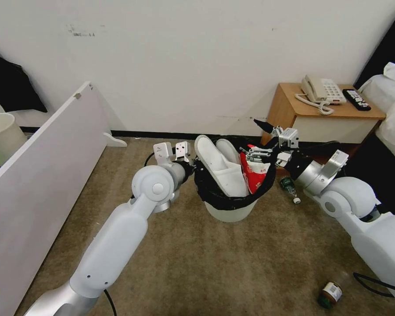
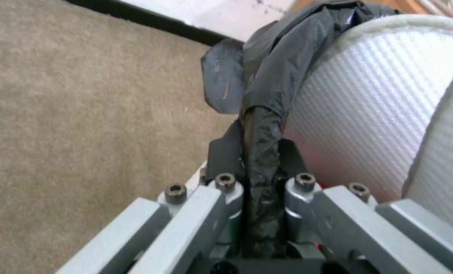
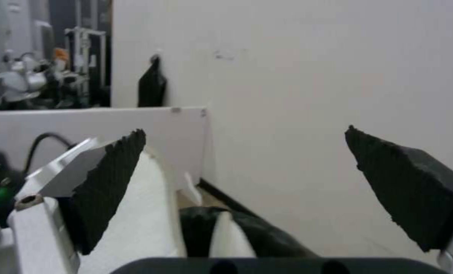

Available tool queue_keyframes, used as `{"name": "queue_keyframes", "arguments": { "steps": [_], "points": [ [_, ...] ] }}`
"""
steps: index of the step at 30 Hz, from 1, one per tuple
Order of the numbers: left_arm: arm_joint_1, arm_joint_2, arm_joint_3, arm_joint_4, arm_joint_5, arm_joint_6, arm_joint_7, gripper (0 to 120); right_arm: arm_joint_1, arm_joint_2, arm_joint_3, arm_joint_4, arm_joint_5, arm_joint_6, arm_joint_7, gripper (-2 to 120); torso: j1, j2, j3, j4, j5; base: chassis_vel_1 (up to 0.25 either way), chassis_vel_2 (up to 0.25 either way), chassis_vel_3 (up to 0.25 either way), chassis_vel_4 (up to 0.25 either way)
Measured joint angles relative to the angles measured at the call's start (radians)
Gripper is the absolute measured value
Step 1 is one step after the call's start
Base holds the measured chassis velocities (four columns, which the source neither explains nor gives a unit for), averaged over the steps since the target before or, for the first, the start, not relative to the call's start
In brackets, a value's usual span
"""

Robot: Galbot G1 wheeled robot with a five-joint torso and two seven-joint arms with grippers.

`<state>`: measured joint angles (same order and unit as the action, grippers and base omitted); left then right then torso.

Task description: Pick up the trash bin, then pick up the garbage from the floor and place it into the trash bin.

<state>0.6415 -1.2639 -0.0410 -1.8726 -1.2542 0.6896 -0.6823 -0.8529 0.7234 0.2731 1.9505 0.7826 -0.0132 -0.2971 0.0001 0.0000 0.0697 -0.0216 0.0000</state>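
The trash bin [image 1: 229, 213], white with a black bag over its rim, is held just above the carpet. My left gripper [image 1: 198, 170] is shut on its bagged rim [image 2: 261, 125] on the left side. Two white slippers [image 1: 220, 167] and a red-white wrapper [image 1: 253, 174] stick up out of the bin; one slipper [image 2: 374, 106] lies right beside the left fingers. My right gripper [image 1: 258, 140] hovers open over the bin's right side, nothing between its fingers [image 3: 110, 182]. A green-labelled bottle [image 1: 289, 186] lies on the floor right of the bin, and another bottle [image 1: 330, 293] lies near my right arm.
A wooden nightstand [image 1: 294, 116] with a telephone [image 1: 322, 91] and a black remote [image 1: 356, 99] stands behind the right gripper. A white board [image 1: 44, 166] leans along the left, with a bucket [image 1: 0, 131] behind it. Bedding [image 1: 393, 109] is at the right. Open carpet lies in front.
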Motion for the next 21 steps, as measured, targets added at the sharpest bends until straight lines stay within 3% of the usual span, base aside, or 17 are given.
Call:
{"name": "queue_keyframes", "arguments": {
  "steps": [5, 7, 11, 14, 17, 20, 21],
  "points": [
    [0.011, 0.005, -0.032, -0.017, -0.001, -0.001, -0.008, 4, 0.008, -0.016, 0.046, 0.034, 0.022, -0.062, 0.079, 100, 0.0, 0.0, 0.0, -0.0002, 0.0, 0.0, 0.0, 0.0, 0.0],
    [0.025, 0.017, -0.048, -0.031, -0.006, -0.004, -0.02, 4, 0.013, -0.035, 0.085, 0.078, 0.064, -0.152, 0.201, 100, 0.0, 0.0, 0.0, -0.0001, -0.0001, 0.0, 0.0, 0.0, 0.0],
    [0.038, 0.03, -0.059, -0.041, -0.008, -0.005, -0.022, 4, 0.012, -0.065, 0.117, 0.11, 0.105, -0.24, 0.318, 100, 0.0, 0.0, 0.0, 0.0001, 0.0, 0.0, 0.0, 0.0, 0.0],
    [0.048, 0.05, -0.076, -0.052, -0.011, -0.008, -0.022, 4, -0.01, -0.127, 0.172, 0.153, 0.181, -0.394, 0.484, 100, 0.0, 0.0, 0.0, -0.0003, 0.0, 0.0, 0.0, 0.0, 0.0],
    [0.049, 0.055, -0.08, -0.057, -0.014, -0.008, -0.024, 4, -0.02, -0.143, 0.185, 0.162, 0.201, -0.432, 0.522, 100, 0.0, 0.0, 0.0, -0.0003, 0.0, 0.0, 0.0, 0.0, 0.0],
    [0.051, 0.06, -0.092, -0.071, -0.024, -0.013, -0.037, 4, -0.054, -0.176, 0.224, 0.188, 0.252, -0.551, 0.624, 100, 0.0, 0.0, 0.0, -0.0003, 0.0001, 0.0, 0.0, 0.0, 0.0],
    [0.051, 0.06, -0.092, -0.071, -0.024, -0.013, -0.037, 4, -0.054, -0.176, 0.224, 0.188, 0.252, -0.551, 0.624, 100, 0.0, 0.0, 0.0, -0.0003, 0.0001, 0.0, 0.0, 0.0, 0.0]
  ]
}}
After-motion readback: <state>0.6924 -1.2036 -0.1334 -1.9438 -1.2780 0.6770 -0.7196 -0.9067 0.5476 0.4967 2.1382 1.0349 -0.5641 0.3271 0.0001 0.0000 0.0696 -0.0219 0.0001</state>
